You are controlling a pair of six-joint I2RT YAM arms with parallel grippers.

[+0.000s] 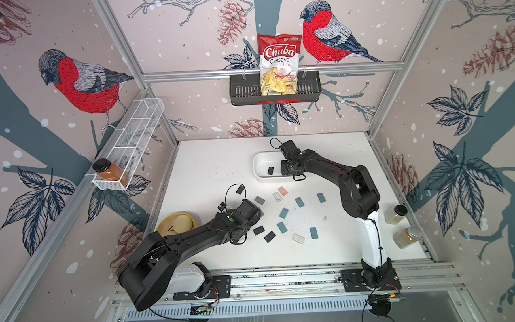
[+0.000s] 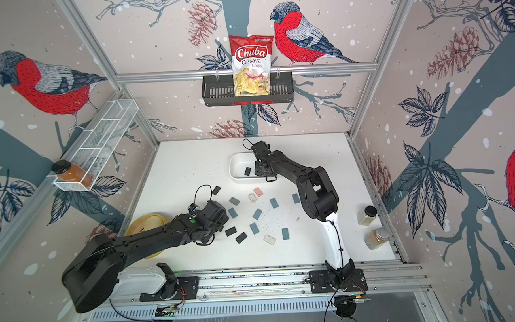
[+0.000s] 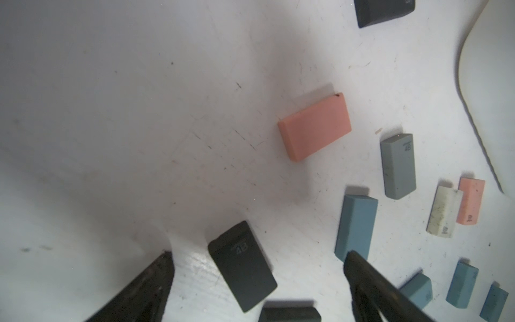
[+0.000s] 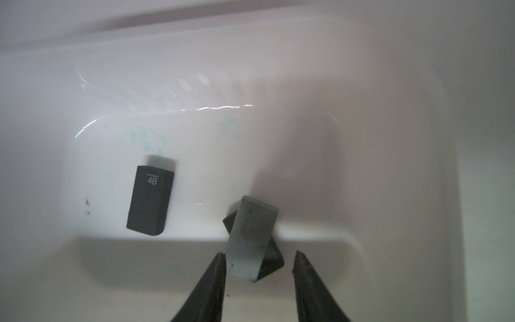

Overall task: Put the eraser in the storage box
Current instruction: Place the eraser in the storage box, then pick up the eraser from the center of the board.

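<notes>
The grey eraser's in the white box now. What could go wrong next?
The grey eraser leans on a dark eraser in the storage box, right beside one finger of the open right gripper; lifting might snag it. The open left gripper hangs over a black 4B eraser, a blue eraser by one fingertip; closing could bump that.

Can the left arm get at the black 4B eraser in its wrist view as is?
Probably yes. The left gripper is open, its fingers on either side of the black 4B eraser, which lies flat with nothing on top.
</notes>
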